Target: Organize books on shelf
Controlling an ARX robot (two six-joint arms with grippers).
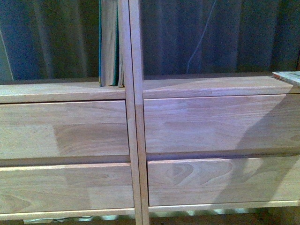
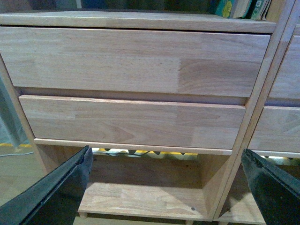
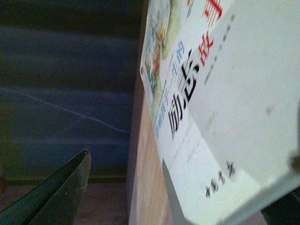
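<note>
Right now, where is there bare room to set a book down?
Right shelf board: bare from the central post to the white paperback at its far end. Left shelf board: bare except the teal book crowding the post. Bottom compartment under the drawers: bare.

Dark curtain (image 1: pixel 243 37) behind (thin white cable (image 1: pixel 200 40) hanging).

Shelf (image 1: pixel 211 86): light natural wood, two columns split by a vertical post (image 1: pixel 132 117). Each column has two stacked drawer fronts (image 1: pixel 63 129) under an open-backed compartment; the left wrist view shows a further open bay (image 2: pixel 140 197) below the left drawers. Left board: teal book (image 1: pixel 108 42) standing upright, yellowed pages forward, against the post. Right board: corner of white paperback (image 1: pixel 287 76) at its far right end; contact with the board unclear.
</note>
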